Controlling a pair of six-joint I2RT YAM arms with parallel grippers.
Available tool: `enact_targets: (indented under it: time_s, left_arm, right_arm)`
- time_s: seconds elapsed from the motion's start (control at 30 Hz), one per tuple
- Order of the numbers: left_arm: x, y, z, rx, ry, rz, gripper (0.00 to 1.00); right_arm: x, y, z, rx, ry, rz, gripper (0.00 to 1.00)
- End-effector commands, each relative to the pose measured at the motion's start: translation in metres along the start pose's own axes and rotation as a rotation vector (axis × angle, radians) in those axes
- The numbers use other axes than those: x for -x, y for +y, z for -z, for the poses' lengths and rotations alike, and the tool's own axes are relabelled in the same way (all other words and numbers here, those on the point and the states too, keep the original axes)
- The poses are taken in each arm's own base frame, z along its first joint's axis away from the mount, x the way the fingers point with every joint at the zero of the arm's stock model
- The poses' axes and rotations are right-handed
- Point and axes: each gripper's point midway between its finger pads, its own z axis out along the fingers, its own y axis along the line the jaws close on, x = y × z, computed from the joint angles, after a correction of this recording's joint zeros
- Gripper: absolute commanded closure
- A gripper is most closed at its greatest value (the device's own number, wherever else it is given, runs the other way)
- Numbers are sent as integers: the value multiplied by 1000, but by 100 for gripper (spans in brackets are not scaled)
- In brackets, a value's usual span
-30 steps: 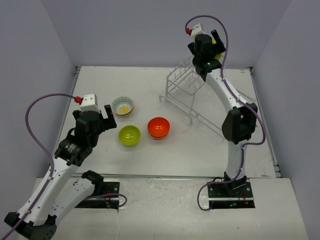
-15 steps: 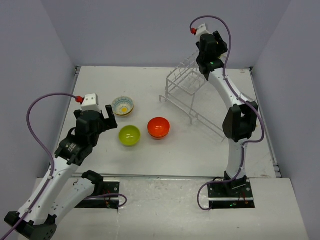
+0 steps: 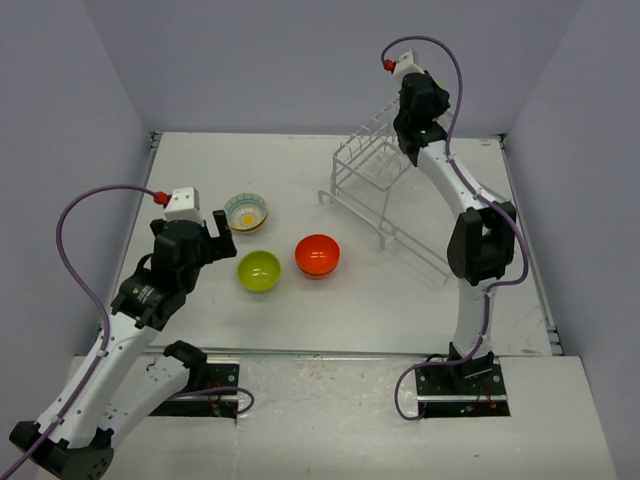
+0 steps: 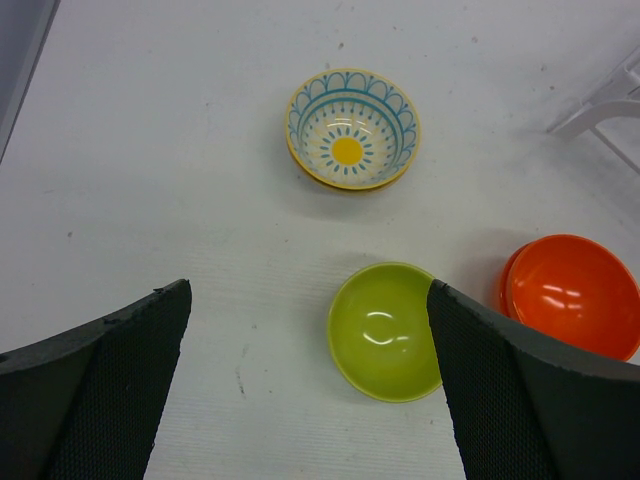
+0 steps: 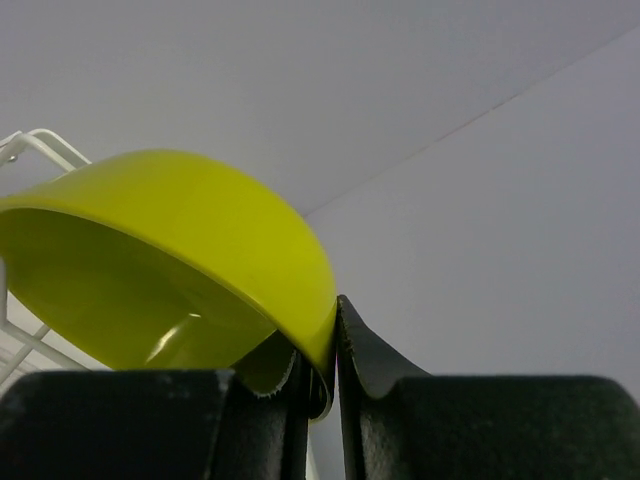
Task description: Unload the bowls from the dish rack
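In the right wrist view my right gripper [image 5: 335, 322] is shut on the rim of a yellow bowl [image 5: 190, 230], which tilts up to the left. From above, that gripper [image 3: 420, 98] is at the far end of the white wire dish rack [image 3: 370, 165], and the wrist hides the bowl. Bowls stand on the table: a stack of cream ones with a blue pattern [image 4: 351, 128], a single lime-green one [image 4: 385, 330] and a stack of orange-red ones [image 4: 572, 295]. My left gripper [image 4: 308, 288] hangs open above the table, just left of the lime-green bowl.
The rack's long sloping rails [image 3: 420, 245] run toward the right arm's elbow. Grey walls close off the table at the back and both sides. A rack wire [image 5: 20, 150] shows behind the yellow bowl.
My right gripper has closed on the yellow bowl's rim and shifted slightly right at the far end of the rack. The left arm has not moved.
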Motion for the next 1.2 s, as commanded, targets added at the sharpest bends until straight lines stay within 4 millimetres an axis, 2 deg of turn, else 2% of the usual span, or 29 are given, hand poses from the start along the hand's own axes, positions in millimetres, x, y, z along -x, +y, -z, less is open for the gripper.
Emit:
enact_targets:
  time_s: [0.0, 0.23, 0.7, 0.77, 0.8, 0.83, 0.87, 0.9, 0.93, 0.97, 1.0, 1.03, 1.07, 1.1, 1.13, 1.17]
  left_arm:
    - [3, -2, -3, -10, -20, -1, 0]
    - [4, -1, -2, -7, -22, 0, 0]
    - [10, 4, 3, 7, -49, 15, 0]
    - [12, 7, 6, 20, -61, 25, 0]
    - [16, 9, 9, 21, -77, 33, 0]
    - [17, 11, 11, 27, -87, 38, 0]
    - [19, 12, 12, 29, -98, 45, 0]
    - [23, 13, 16, 25, -114, 52, 0]
    - [25, 13, 18, 24, -124, 59, 0]
    - [26, 13, 19, 19, -130, 61, 0]
    - [31, 11, 23, 3, -148, 69, 0]
    - [36, 4, 27, -42, -154, 79, 0]
    - [55, -3, 40, -89, -185, 104, 0]
    - [67, -14, 49, -150, -202, 122, 0]
    - [82, -37, 62, -283, -216, 143, 0]
    - [110, -52, 78, -366, -261, 159, 0]
  right_arm:
    - [20, -45, 13, -96, -37, -48, 99]
    - [24, -69, 20, -164, -43, -50, 100]
    - [43, -141, 53, -351, -65, -167, 100]
    - [47, -152, 64, -357, -70, -240, 100]
    - [51, -152, 71, -342, -81, -278, 100]
    - [51, -143, 76, -274, -63, -251, 100]
    - [62, -151, 92, -223, -104, -416, 100]
    - [74, -138, 107, -126, -127, -482, 100]
    - [64, -117, 120, 5, -75, -457, 100]
    - [84, -112, 144, 150, -136, -639, 100]
    - [94, -94, 165, 259, -151, -675, 100]
    - [94, -79, 181, 339, -143, -688, 100]
    - [102, -53, 211, 467, -149, -747, 100]
    - [104, -39, 227, 538, -141, -771, 100]
    - [100, -21, 241, 615, -107, -772, 100]
    - [102, 5, 266, 719, -71, -811, 100]
